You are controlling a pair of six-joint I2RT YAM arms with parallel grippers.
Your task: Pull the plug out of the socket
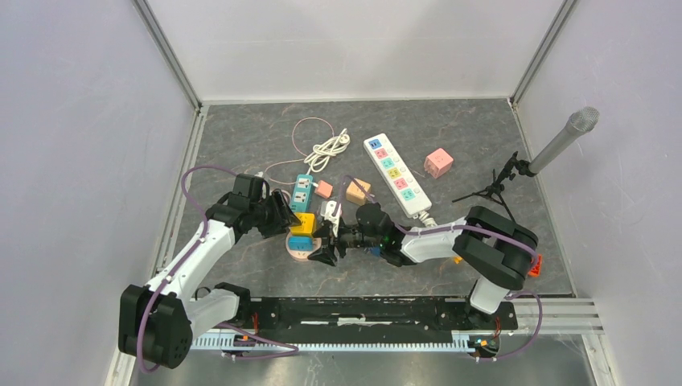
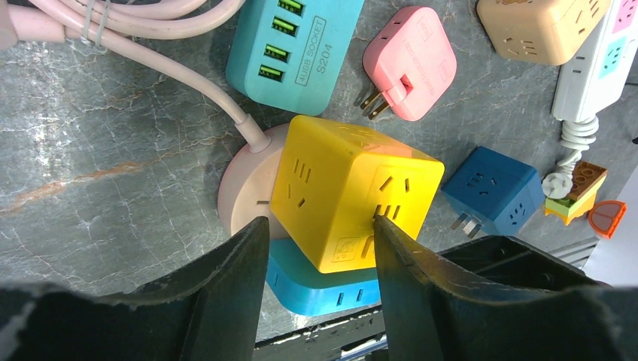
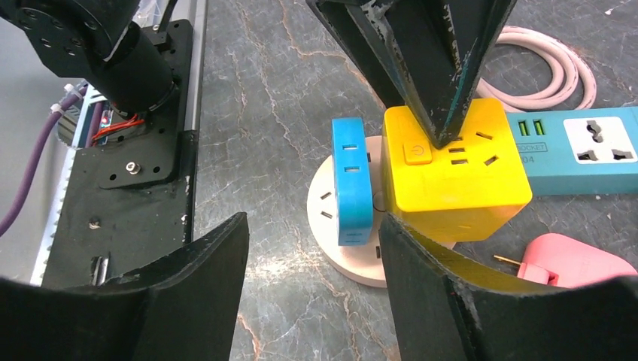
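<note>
While both stand spread, left end effector (image 2: 317, 219) rests atop yellow plug (image 2: 353, 180); right end effector (image 3: 312, 218) faces blue plug (image 3: 352, 184).

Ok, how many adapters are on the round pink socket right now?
2. The yellow cube covers one side of the round pink socket; the flat blue adapter stands on edge beside it. The cube may hide another beneath.

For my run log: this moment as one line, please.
left gripper: open, tips at yellow cube | right gripper: open, before blue plug | blue plug: in socket
</note>
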